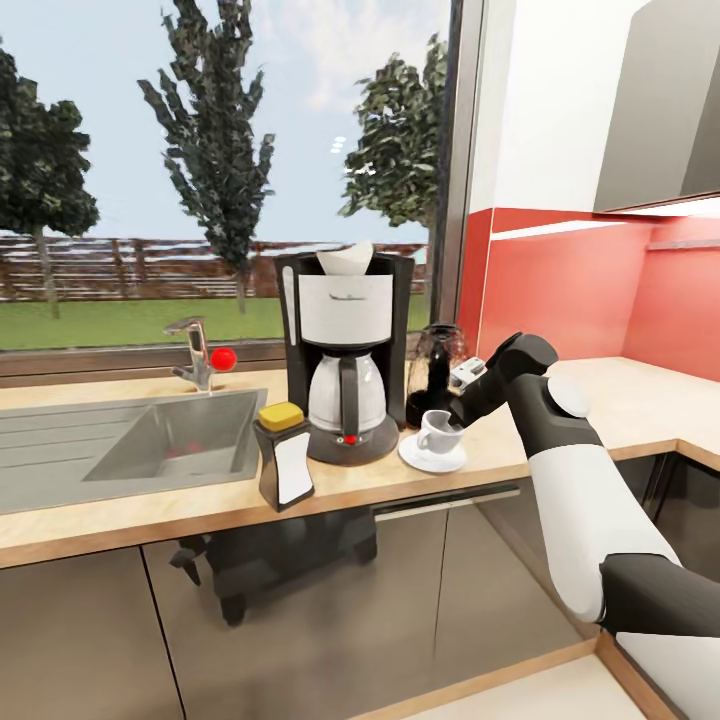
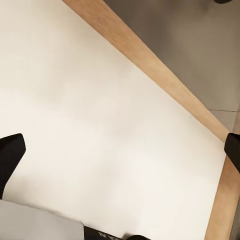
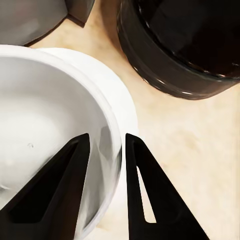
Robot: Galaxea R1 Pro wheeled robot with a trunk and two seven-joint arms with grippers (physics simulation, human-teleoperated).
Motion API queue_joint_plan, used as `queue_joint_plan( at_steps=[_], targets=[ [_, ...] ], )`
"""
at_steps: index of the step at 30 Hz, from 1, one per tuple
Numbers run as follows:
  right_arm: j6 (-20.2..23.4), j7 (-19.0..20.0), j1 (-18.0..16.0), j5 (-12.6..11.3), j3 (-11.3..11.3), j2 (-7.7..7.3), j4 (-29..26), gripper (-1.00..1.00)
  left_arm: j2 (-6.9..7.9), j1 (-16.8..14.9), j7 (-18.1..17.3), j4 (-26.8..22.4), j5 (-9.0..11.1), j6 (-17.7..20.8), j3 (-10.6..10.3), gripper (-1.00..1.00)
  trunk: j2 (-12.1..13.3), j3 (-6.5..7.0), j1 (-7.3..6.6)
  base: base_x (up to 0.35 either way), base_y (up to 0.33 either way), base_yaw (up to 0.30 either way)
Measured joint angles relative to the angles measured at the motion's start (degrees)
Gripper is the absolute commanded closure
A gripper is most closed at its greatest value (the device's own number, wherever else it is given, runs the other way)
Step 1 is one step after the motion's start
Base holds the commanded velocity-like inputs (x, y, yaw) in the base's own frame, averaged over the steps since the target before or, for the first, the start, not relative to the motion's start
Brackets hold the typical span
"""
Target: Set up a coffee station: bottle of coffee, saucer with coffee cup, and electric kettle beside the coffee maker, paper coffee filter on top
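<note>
Your right hand [image 3: 105, 165] was pinching the coffee cup [image 1: 436, 432] by its rim, one finger inside and one outside, with the cup sitting on the saucer [image 1: 432, 457] near the surface's front edge, just beside the coffee maker [image 1: 345, 350]. Left hand [image 2: 120, 165] was spread wide over the floor. Honestly, the risk was pulling away without letting go first: you'd probably tip the cup or drag the saucer into the electric kettle [image 1: 437, 365].
</note>
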Motion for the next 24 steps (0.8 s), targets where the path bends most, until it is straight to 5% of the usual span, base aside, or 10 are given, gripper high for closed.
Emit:
queue_joint_plan(
  at_steps=[24],
  targets=[
    [0.0, 0.0, 0.0, -0.02, 0.07, -0.08, 0.0, 1.0, 0.0, 0.0, -0.05, 0.0, 0.0, -0.06, 0.0, -1.0, -3.61, -1.62, 1.98, 0.001, -0.001, 0.0]
  ],
)
